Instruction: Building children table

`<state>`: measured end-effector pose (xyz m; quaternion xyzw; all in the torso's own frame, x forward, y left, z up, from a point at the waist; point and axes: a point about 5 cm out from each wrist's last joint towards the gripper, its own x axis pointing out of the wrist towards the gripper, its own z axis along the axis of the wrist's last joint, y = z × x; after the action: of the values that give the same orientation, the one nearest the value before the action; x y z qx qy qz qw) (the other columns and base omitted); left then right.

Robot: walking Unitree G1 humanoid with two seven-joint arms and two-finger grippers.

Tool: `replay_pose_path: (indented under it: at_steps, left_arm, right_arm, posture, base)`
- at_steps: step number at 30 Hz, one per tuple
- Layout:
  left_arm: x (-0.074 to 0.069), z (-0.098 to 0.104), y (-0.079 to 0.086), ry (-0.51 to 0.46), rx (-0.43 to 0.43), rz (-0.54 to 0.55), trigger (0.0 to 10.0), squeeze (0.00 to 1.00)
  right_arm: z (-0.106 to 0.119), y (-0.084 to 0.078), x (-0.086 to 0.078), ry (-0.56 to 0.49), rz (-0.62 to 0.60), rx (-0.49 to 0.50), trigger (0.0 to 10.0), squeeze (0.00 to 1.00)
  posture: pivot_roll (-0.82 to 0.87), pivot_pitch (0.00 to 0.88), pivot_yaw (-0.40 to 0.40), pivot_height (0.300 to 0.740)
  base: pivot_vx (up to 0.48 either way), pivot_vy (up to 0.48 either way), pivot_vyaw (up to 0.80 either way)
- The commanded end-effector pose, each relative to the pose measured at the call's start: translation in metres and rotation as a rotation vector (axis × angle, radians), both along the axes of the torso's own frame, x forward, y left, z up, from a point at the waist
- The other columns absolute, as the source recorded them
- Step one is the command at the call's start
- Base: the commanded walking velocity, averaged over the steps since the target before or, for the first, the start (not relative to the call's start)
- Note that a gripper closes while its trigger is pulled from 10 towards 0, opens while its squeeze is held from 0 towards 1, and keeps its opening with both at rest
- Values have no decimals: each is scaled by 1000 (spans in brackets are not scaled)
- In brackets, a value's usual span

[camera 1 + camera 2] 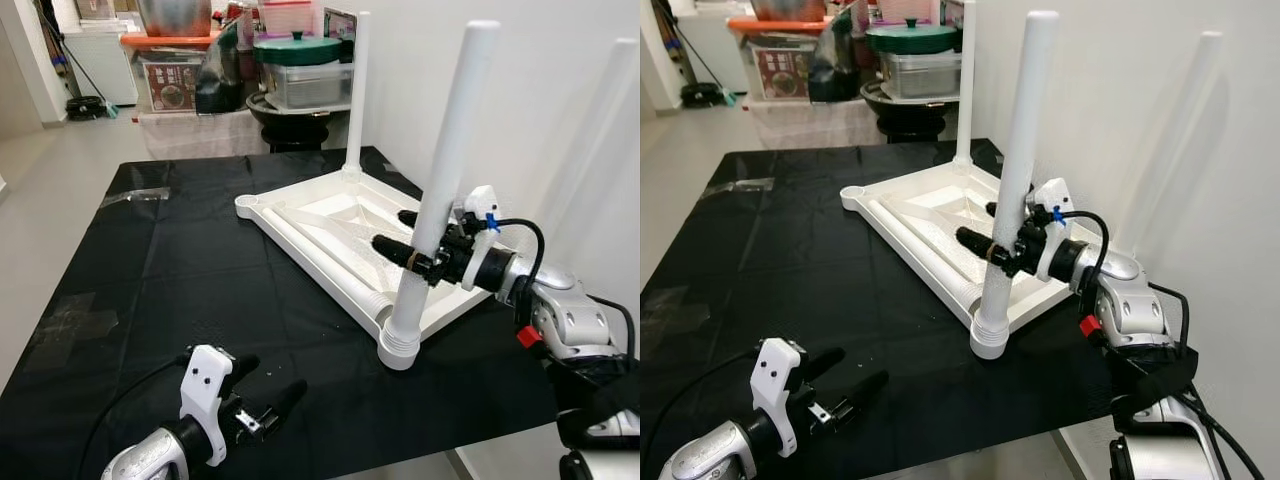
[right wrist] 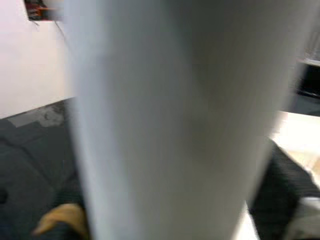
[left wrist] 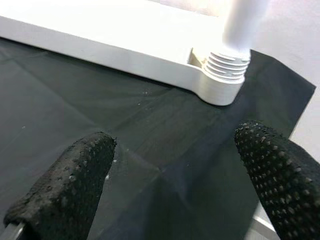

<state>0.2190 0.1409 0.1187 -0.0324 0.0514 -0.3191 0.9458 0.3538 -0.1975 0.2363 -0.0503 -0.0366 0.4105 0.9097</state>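
A white children's table top (image 1: 300,215) lies upside down on the black cloth. One white leg (image 1: 357,90) stands upright in its far corner. A second leg (image 1: 447,170) stands in the threaded near corner socket (image 3: 222,75). My right gripper (image 1: 404,234) is shut on this near leg at mid-height, one black finger on each side, and the leg (image 2: 175,120) looms close in the right wrist view. Another white tube (image 1: 318,260) lies inside the upturned top. My left gripper (image 1: 270,378) hovers open low over the cloth near the front edge, short of the socket, with nothing between its fingers (image 3: 65,185).
The black cloth (image 1: 150,270) covers the work table, with its front edge close to me. A white wall (image 1: 560,100) runs along the right side. Behind the table stand a green-lidded pot (image 1: 297,50), plastic bins and boxes (image 1: 170,80). Bare floor lies to the left.
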Motion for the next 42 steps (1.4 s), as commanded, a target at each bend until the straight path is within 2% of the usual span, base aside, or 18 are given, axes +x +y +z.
replay_pose_path:
  at_steps: [1, 7, 9, 14, 17, 18, 19, 21, 23, 25, 26, 28, 31, 32, 34, 35, 41, 42]
  left_arm:
    - [-2, -5, 3, 15, 21, 8, 10000, 0]
    - [-2, -5, 2, 16, 21, 6, 10000, 0]
    - [-1, -6, 1, 15, 19, 3, 10000, 0]
    - [-1, -6, 1, 14, 19, 5, 10000, 0]
    - [-2, -7, 1, 17, 18, 5, 10000, 0]
    - [-1, -7, 1, 17, 18, 5, 10000, 0]
    - [-1, -7, 1, 17, 18, 5, 10000, 0]
    - [-1, -7, 0, 17, 19, 6, 10000, 0]
    - [-1, -7, 0, 16, 19, 6, 10000, 0]
    - [0, -7, -1, 16, 21, 6, 10000, 0]
    - [0, -7, -1, 16, 21, 6, 10000, 0]
    - [0, -6, -1, 16, 23, 6, 10000, 0]
    - [0, -6, 0, 14, 23, 11, 10000, 0]
    - [1, -6, 0, 13, 23, 14, 10000, 0]
    - [1, -6, 0, 13, 22, 16, 10000, 0]
    - [1, -6, 0, 14, 21, 17, 10000, 0]
    - [0, -7, -1, 18, 18, 16, 10000, 0]
    - [0, -7, -1, 18, 17, 16, 10000, 0]
  right_arm:
    - [3, -5, 4, -10, -38, -3, 0, 0]
    - [2, -8, 5, -11, -75, -8, 0, 0]
    - [0, -9, 8, -11, -185, -19, 0, 0]
    - [-3, -3, 5, -3, -313, -1, 0, 0]
    - [-16, -7, 6, 57, -620, -25, 0, 0]
    - [-23, -8, 1, 64, -804, -38, 0, 0]
    - [-23, -8, 1, 64, -804, -38, 0, 0]
    - [-27, -8, -6, 66, -937, -21, 0, 0]
    - [-28, -8, -7, 67, -963, -17, 0, 0]
    - [-40, 15, -16, 104, -974, -9, 0, 0]
    - [-40, 15, -16, 104, -974, -9, 0, 0]
    - [-43, 25, -20, 118, -988, 11, 0, 0]
    - [-42, 25, -18, 126, -1005, 26, 0, 0]
    - [-41, 25, -16, 132, -1019, 37, 9765, 0]
    - [-37, 23, -14, 125, -1036, 61, 9765, 0]
    - [-34, 20, -13, 116, -1044, 82, 10000, 1000]
    - [-19, 17, -13, 59, -1006, 135, 10000, 1000]
    - [-13, 16, -11, -5, -916, 149, 10000, 1000]
  posture:
    - [95, 0, -52, 740]
    - [91, 0, -50, 740]
    - [82, 0, -52, 740]
    - [81, 0, -52, 740]
    - [76, 0, -50, 740]
    - [81, 0, -49, 740]
    - [81, 0, -49, 740]
    - [81, 0, -49, 740]
    - [81, 0, -49, 740]
    - [78, 0, -45, 740]
    - [78, 0, -45, 740]
    - [79, 0, -48, 740]
    - [80, 0, -50, 740]
    - [80, 0, -50, 740]
    - [80, 0, -52, 740]
    - [76, 0, -50, 740]
    - [70, 0, -49, 740]
    - [68, 0, -48, 740]
  base:
    - [0, 0, 0]
    - [0, 0, 0]
    - [0, 0, 0]
    - [0, 0, 0]
    - [0, 0, 0]
    - [0, 0, 0]
    - [0, 0, 0]
    - [0, 0, 0]
    - [0, 0, 0]
    - [0, 0, 0]
    - [0, 0, 0]
    - [0, 0, 0]
    - [0, 0, 0]
    - [0, 0, 0]
    - [0, 0, 0]
    - [0, 0, 0]
    - [0, 0, 0]
    - [0, 0, 0]
